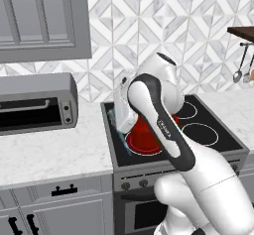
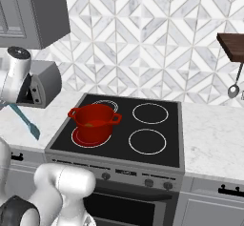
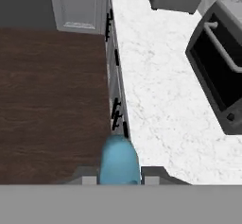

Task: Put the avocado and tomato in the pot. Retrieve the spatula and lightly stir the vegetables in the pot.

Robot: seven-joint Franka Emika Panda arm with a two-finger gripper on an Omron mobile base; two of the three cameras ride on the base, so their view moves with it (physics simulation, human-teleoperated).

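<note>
The red pot sits on the front left burner of the black stove, and the right base view shows it whole, with both loop handles and a hint of brownish-olive inside near its rim that is too small to name for sure. In the left base view the arm covers most of the pot, leaving only a red patch of it beside the white forearm. The light-blue spatula hangs from the hand at the left edge of the right base view, blade down and slanted, above the marble table to the left of the stove and apart from the pot; in the left base view only a thin blue sliver of it shows at the stove's left edge, beside the wrist. The hand view looks down along the pincer: its two grey fingertips stand on either side of the spatula's blue handle, pressed against it, so the pincer is closed around the spatula. Below it in that view lie the white table top, the dark wooden floor and the cabinet fronts. The toaster oven stands on the table left of the stove. Grey ladles hang at the right under a wooden shelf.
</note>
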